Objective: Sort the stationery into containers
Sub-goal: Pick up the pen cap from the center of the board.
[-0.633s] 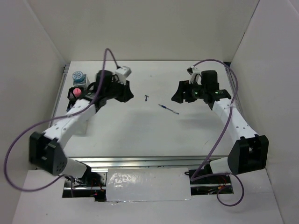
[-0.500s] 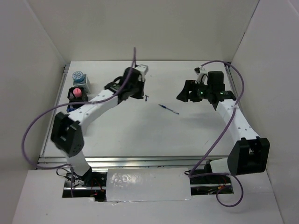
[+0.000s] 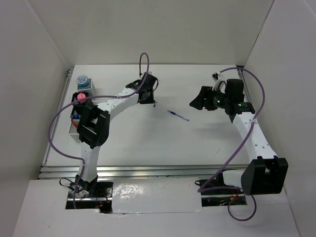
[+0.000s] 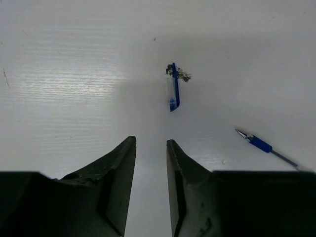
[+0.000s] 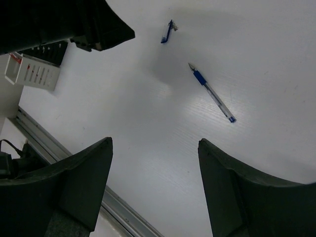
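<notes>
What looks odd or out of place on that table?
A tiny clear-and-blue pen cap lies on its side out in the open, with a grey crumbly smudge at its far end, like a spill or dirt; I cannot tell which. A blue pen lies loose nearby. Both are outside the containers.

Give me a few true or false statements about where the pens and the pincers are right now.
1. The left pincer is empty, with its jaws a little apart. True.
2. The right pincer is holding the blue pen. False: the pen lies loose on the table, and that pincer is wide open and empty.
3. The small clear-and-blue pen cap lies on the table just ahead of the left pincer. True.
4. The containers stand along the table's right edge. False: they are lined up along its left edge.
</notes>
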You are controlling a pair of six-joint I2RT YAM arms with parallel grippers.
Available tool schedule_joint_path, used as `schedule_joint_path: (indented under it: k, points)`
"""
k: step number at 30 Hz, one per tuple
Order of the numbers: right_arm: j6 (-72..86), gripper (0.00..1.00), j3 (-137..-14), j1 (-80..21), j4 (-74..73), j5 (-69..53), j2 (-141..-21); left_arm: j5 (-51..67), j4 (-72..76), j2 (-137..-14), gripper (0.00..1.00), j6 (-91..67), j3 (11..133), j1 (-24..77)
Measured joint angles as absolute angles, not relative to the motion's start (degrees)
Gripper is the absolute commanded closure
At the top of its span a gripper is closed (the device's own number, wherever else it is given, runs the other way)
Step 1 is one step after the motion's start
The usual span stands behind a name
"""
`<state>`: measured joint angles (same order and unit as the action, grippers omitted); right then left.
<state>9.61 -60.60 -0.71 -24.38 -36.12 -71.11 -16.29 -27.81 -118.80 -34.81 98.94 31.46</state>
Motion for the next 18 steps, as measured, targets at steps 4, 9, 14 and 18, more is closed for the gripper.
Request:
schedule_joint_path:
  k: [4, 9, 14, 18]
  points:
    - [9.91, 0.23, -60.53, -0.71, -23.90, -36.84, -71.07, -15.55, -27.40, -121.08, 0.48, -36.27, 99.44, 30.39]
    - [10.46, 0.23, -60.51, -0.71, -23.59, -37.19, -71.07, -14.94, -26.85, -124.66, 0.52, -36.47, 103.66, 31.27]
    - [10.66, 0.23, -60.51, -0.71, -23.59, -37.34, -71.16, -14.26, -25.93, -127.31, 0.55, -36.51, 105.84, 32.05]
    - [10.63, 0.23, -60.51, -0.71, -23.59, -37.36, -71.40, -14.09, -25.85, -129.38, 0.55, -36.69, 106.21, 32.05]
